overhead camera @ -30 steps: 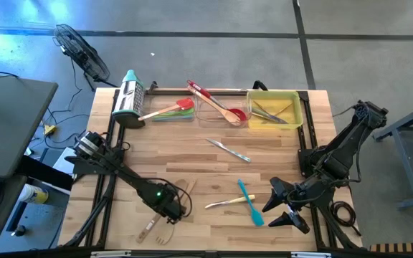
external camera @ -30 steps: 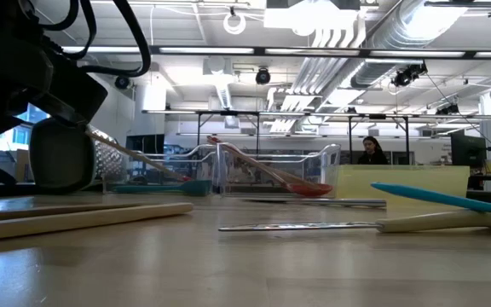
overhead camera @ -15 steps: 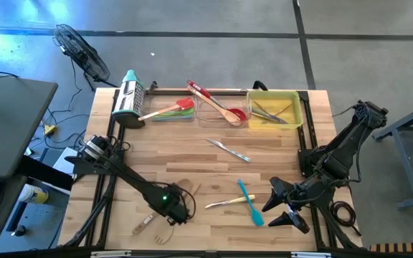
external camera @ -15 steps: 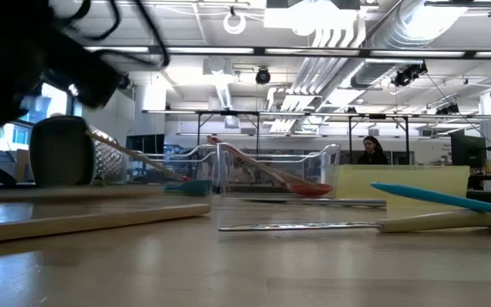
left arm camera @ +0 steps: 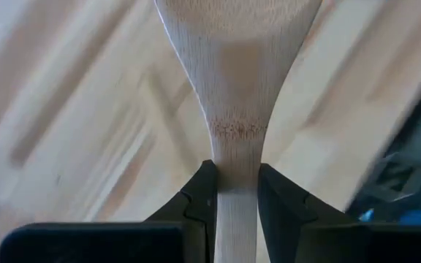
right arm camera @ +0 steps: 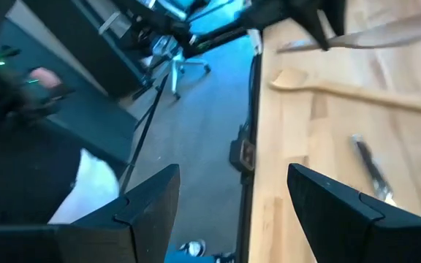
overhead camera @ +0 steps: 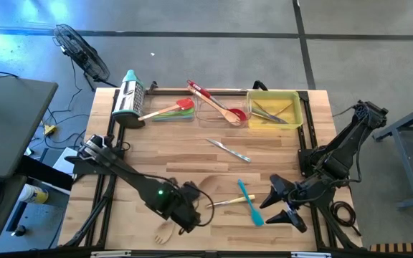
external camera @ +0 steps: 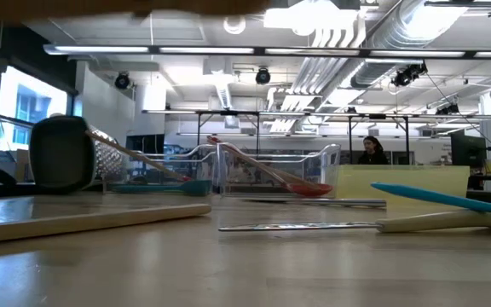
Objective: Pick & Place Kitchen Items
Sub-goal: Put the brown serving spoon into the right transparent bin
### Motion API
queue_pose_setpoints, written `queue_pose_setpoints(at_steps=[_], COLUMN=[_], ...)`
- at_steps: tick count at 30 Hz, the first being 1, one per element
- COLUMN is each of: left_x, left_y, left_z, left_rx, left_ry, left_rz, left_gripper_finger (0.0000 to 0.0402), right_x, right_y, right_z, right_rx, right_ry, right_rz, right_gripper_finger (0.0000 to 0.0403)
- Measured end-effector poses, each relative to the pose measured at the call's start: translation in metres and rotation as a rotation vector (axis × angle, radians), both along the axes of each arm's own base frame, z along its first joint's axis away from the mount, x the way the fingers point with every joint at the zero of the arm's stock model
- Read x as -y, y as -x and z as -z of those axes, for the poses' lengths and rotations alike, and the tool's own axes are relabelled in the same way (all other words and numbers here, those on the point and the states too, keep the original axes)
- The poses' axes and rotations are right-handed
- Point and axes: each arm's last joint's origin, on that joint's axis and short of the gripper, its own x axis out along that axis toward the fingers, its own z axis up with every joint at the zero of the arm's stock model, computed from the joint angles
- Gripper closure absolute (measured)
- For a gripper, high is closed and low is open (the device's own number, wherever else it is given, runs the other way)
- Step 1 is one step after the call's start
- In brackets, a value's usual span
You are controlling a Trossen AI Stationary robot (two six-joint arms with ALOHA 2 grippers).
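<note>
Left wrist view: wooden spoon point(left arm camera: 237, 124) neck pinched between left claw point(left arm camera: 236, 191) fingers.

We find no legible text, label, brand, number or sign on any surface in the high, low or wrist views.

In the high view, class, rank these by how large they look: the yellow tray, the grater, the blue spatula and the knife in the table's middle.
1. Yellow tray
2. Grater
3. Blue spatula and knife: similar in length, too close to rank.
</note>
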Motion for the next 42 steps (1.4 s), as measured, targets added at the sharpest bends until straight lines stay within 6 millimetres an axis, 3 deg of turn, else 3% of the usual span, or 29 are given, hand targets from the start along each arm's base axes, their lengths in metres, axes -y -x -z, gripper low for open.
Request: queue_pose_setpoints(at_steps=[4,9,16,22,27,34,42], left_x=[0.001,0.004,0.009,0.001,-0.010,-0.027,-0.040], left_y=[-0.009,-0.017,-0.025,-0.025,-0.024,-0.033,-0.050], left_z=[-0.046,-0.094,-0.136,-0.139,-0.138,-0.135,-0.120], left_rx=[0.222,0.470,0.742,0.778,0.763,0.721,0.642], left_ry=[-0.069,-0.115,-0.137,-0.354,-0.533,-0.607,-0.639], left_rz=[0.061,0.173,0.279,0.066,-0.121,-0.144,-0.115], left_gripper_finger=[0.0339,0.0339,0.0339,0.0339,0.0339,0.0339,0.0339], right_x=[0.001,0.002,0.007,0.007,0.005,0.012,0.032], right_y=[-0.002,-0.007,-0.010,-0.009,-0.013,-0.028,-0.046], right_z=[-0.003,-0.019,-0.048,-0.054,-0.049,-0.043,-0.042], right_rx=[0.066,0.286,0.552,0.600,0.595,0.547,0.538], right_ry=[0.045,0.138,0.192,0.189,0.325,0.390,0.401], right_rz=[0.043,0.158,0.381,0.386,0.439,0.659,0.765], right_gripper_finger=[0.0156,0.0156,0.0156,0.0156,0.0156,0.0156,0.0156])
